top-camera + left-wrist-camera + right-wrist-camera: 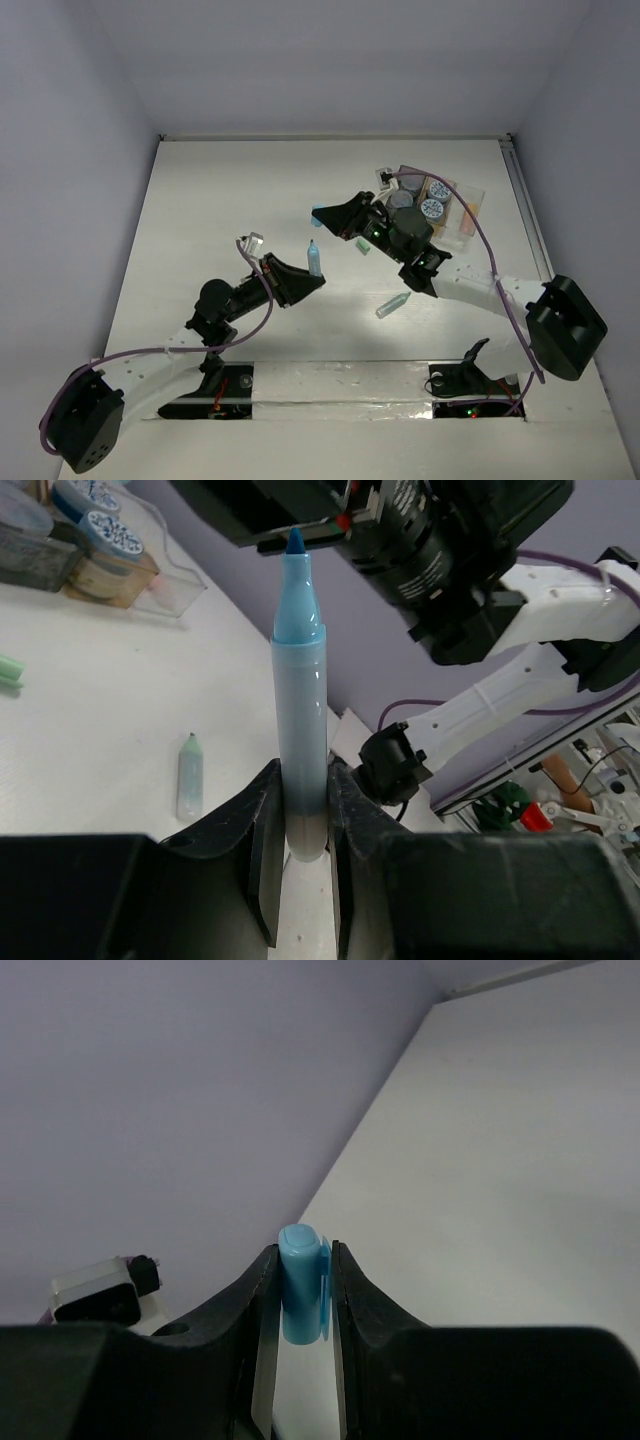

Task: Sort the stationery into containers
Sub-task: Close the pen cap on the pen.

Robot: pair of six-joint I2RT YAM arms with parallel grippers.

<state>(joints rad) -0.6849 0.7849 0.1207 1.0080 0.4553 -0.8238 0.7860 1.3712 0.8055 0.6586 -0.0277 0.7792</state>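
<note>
**Light blue marker [300, 710] held upright in the left tool [300, 792]; its blue cap [302, 1290] in the right tool [300, 1255].**

Both tools are clamped. The left grips the marker's lower barrel and the right grips the cap. The bare tip points toward the right tool, an alignment that probably serves capping. The marker is held above mid-worktop [230, 190], well apart from the containers [165, 592] at the far right, where the jars [432, 208] sit. A mint stick [393, 305] lies loose near the right arm's wrist, and a green stick [362, 246] lies just beside the right arm. That arm stands between the marker and the containers.
</note>
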